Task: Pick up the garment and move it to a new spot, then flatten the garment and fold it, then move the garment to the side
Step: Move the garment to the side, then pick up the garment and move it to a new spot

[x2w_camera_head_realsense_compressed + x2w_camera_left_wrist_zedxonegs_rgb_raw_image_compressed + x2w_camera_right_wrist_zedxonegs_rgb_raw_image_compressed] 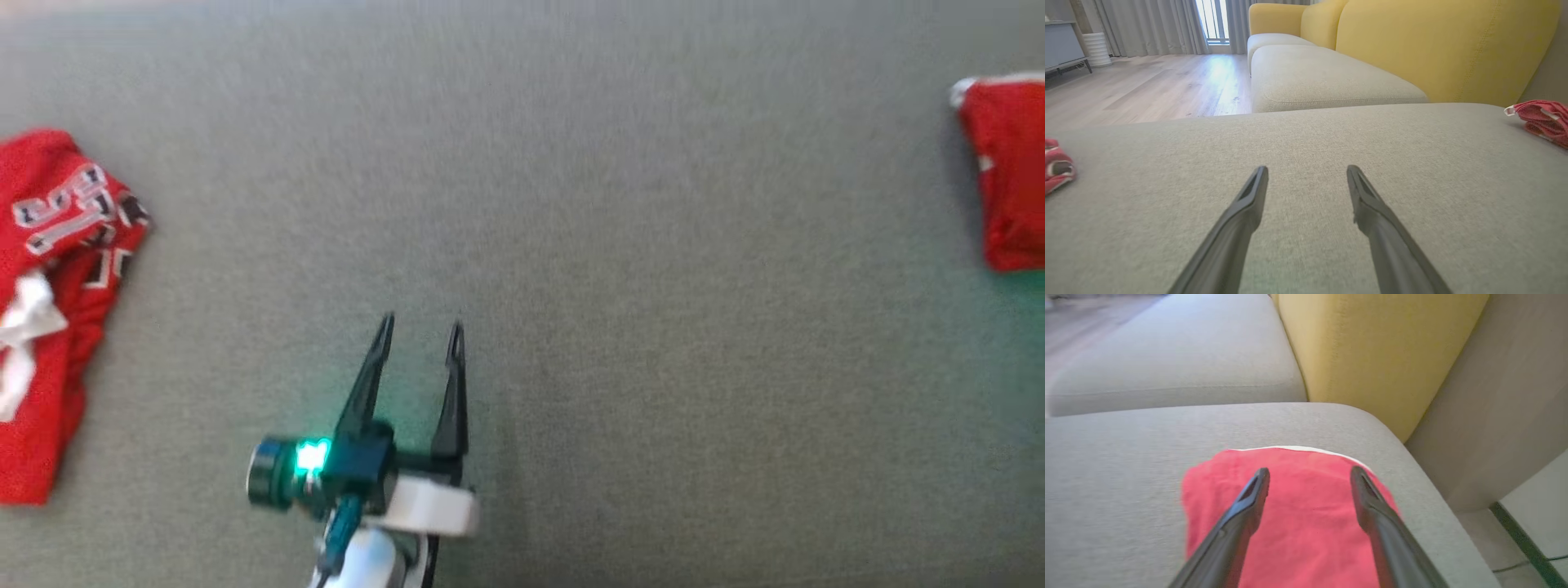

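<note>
Right gripper [1309, 472] spread wide over folded garment [1306, 539], apparently not touching.

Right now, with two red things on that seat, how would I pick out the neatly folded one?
Find the wide grey fabric seat cushion in front of the yellow sofa backrest. At its right end, by the rounded corner, lies the folded red cloth garment, flat with a thin white edge. The other red garment, at the left end, is crumpled and shows white lettering.
</note>
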Robot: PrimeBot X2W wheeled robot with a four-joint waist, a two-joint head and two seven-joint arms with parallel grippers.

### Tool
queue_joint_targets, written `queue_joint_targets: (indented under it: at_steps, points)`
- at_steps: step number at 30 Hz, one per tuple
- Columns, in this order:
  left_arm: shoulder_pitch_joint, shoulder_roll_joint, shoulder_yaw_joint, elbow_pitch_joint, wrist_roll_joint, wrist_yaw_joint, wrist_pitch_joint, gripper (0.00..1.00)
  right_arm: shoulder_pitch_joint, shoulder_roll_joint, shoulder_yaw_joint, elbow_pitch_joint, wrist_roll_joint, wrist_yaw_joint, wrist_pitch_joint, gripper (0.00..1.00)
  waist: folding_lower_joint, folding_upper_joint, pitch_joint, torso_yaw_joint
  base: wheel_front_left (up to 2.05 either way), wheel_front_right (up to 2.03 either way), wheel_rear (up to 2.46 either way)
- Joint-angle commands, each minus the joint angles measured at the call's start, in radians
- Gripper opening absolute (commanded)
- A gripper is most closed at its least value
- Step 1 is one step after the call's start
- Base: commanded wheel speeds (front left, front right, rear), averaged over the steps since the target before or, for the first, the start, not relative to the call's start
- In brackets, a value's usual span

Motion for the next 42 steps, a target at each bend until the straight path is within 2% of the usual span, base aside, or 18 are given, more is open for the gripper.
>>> queue_joint_targets:
  at_steps: [1, 7, 12, 22, 29, 33, 42]
  points:
    - [0.024, -0.001, 0.039, -0.033, -0.01, 0.005, -0.006, 1.0, 0.061, 0.003, 0.017, -0.034, 0.007, -0.001, -0.027, 1.0, 0.0002, 0.0, -0.116, 0.011, 0.0, 0.0, 0.0]
    - [0.126, -0.001, 0.076, -0.036, -0.036, 0.019, -0.006, 1.0, 0.201, 0.139, 0.065, -0.144, 0.035, -0.001, -0.066, 1.0, 0.0002, 0.0, -0.267, 0.02, 0.0, 0.0, 0.0]
    - [0.179, -0.001, 0.112, -0.047, -0.05, 0.026, -0.006, 1.0, 0.292, 0.218, 0.072, -0.254, 0.014, -0.001, -0.07, 1.0, 0.0002, 0.0, -0.324, 0.021, 0.0, 0.0, 0.0]
    - [0.26, -0.001, 0.176, -0.096, -0.038, 0.019, -0.006, 1.0, 0.567, 0.401, -0.045, -0.573, -0.194, -0.001, -0.071, 1.0, 0.0002, 0.0, -0.396, 0.018, 0.0, 0.0, 0.0]
    - [0.321, -0.001, 0.207, -0.172, -0.017, 0.026, -0.006, 1.0, 0.743, 0.467, -0.129, -0.758, -0.301, -0.001, -0.071, 1.0, 0.0002, 0.0, -0.433, 0.01, 0.0, 0.0, 0.0]
    - [0.36, -0.001, 0.207, -0.188, 0.02, 0.014, -0.006, 1.0, 0.811, 0.487, -0.148, -0.778, -0.351, -0.001, -0.071, 1.0, 0.0002, 0.0, -0.447, 0.008, 0.0, 0.0, 0.0]
    - [0.386, -0.001, 0.215, -0.181, 0.045, 0.002, -0.006, 1.0, 0.86, 0.522, -0.159, -0.771, -0.354, -0.001, -0.071, 1.0, 0.0002, 0.0, -0.46, 0.016, 0.0, 0.0, 0.0]
